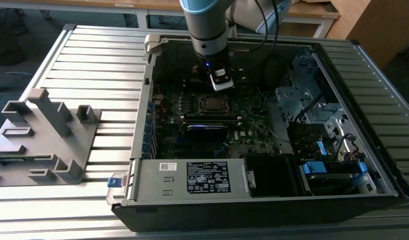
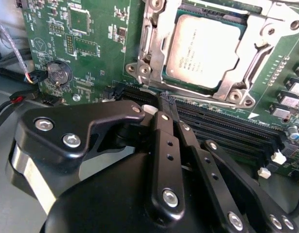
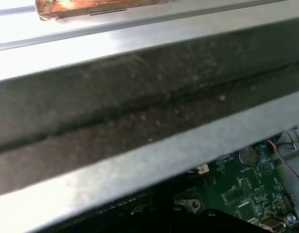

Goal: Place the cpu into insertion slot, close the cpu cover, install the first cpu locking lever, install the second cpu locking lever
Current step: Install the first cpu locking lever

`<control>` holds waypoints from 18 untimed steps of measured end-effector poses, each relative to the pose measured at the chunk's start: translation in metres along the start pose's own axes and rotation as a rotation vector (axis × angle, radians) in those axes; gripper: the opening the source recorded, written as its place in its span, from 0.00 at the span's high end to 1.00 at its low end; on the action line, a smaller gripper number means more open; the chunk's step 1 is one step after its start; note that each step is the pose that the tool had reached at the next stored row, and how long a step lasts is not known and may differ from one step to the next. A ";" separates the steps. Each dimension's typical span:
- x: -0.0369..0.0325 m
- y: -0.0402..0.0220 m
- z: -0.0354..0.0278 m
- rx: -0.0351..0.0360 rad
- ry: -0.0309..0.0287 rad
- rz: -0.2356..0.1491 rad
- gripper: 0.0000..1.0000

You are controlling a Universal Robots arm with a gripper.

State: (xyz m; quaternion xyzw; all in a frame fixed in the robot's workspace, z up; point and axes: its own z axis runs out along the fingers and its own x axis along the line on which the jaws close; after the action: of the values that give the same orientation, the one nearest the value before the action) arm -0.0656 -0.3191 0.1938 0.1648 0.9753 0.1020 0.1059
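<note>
The cpu (image 2: 203, 48), a square chip with a dull silver top, lies seated in the insertion slot (image 1: 211, 103) on the green motherboard. The cpu cover (image 2: 150, 53), a shiny silver frame, lies down around the chip, which shows through its window. A thin metal lever rod (image 2: 258, 57) runs along one side of the cover. In the second wrist view, my gripper (image 2: 167, 99) has its black fingers (image 2: 164, 145) pressed together with nothing between them, the tips just off the cover's edge over the memory slots. In the exterior view the gripper (image 1: 222, 85) hangs just behind the socket.
The open computer case (image 1: 141, 150) lies on a slatted metal table, and its rim (image 3: 139, 121) shows in the first wrist view. Long black memory slots (image 2: 227, 131) run beside the socket, with a coin cell (image 2: 59, 73) nearby. Drive bays (image 1: 304, 100) and a grey fixture (image 1: 48, 135) flank the board.
</note>
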 end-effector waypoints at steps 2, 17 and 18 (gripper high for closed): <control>-0.0011 -0.0003 0.0004 0.0004 -0.0002 0.000 0.89; -0.0018 -0.0017 0.0039 -0.0026 0.0007 0.001 0.89; -0.0019 -0.0018 0.0039 -0.0079 0.0024 0.002 0.89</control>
State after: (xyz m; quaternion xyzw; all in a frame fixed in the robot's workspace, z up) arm -0.0635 -0.3208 0.1900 0.1652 0.9749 0.1061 0.1053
